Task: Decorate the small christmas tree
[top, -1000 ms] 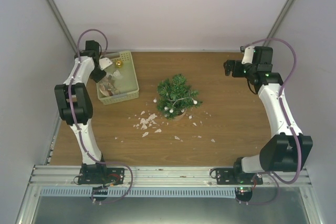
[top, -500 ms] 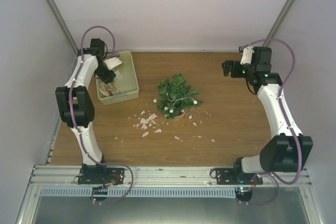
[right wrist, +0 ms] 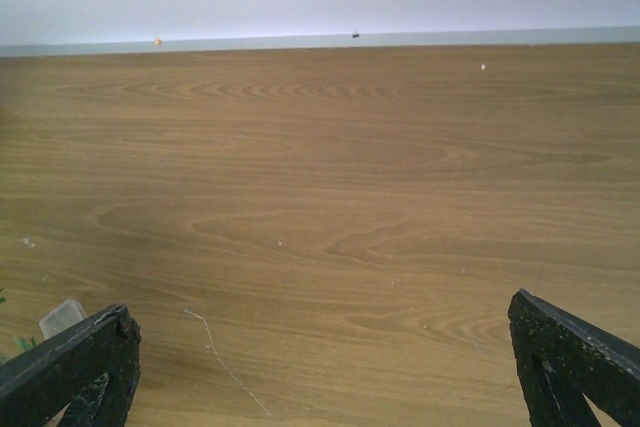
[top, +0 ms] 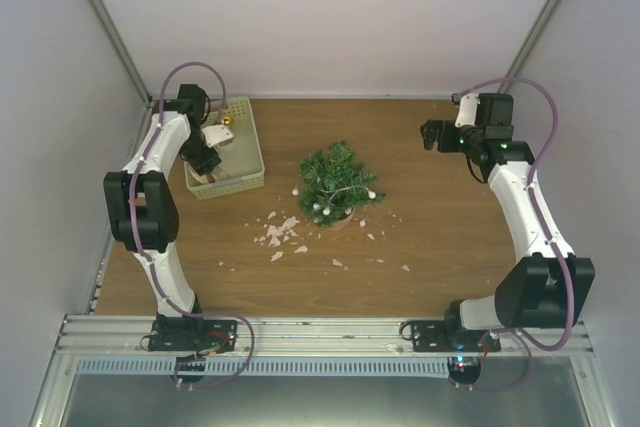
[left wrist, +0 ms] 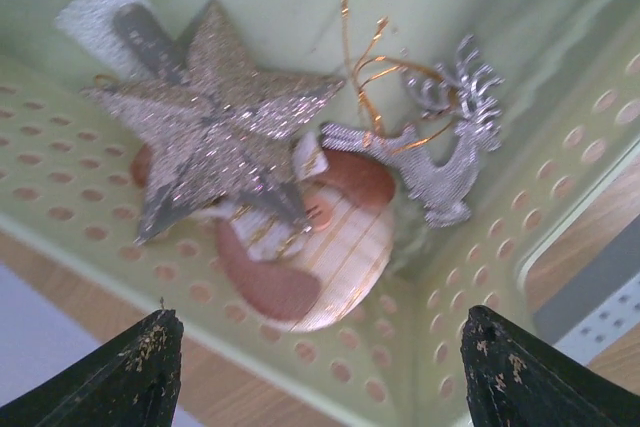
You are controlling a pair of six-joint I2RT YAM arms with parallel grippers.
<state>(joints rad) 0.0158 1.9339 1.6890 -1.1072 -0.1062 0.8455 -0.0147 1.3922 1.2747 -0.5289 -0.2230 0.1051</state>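
Left end effector (left wrist: 320, 317), fingers (left wrist: 115, 377) spread, over basket (left wrist: 45, 182) — star (left wrist: 215, 122) inside; tree (top: 338, 179) apart

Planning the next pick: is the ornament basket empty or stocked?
Stocked. The left wrist view shows the basket holding a silver glitter star, a silver reindeer and a red-and-white ornament.

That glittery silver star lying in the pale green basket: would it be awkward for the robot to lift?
The glittery silver star looks rigid, so it is probably light and unlikely to flop. Its rough glitter should resist slipping, though flakes may shed. It lies on a round striped ornament, so it might tilt when touched.
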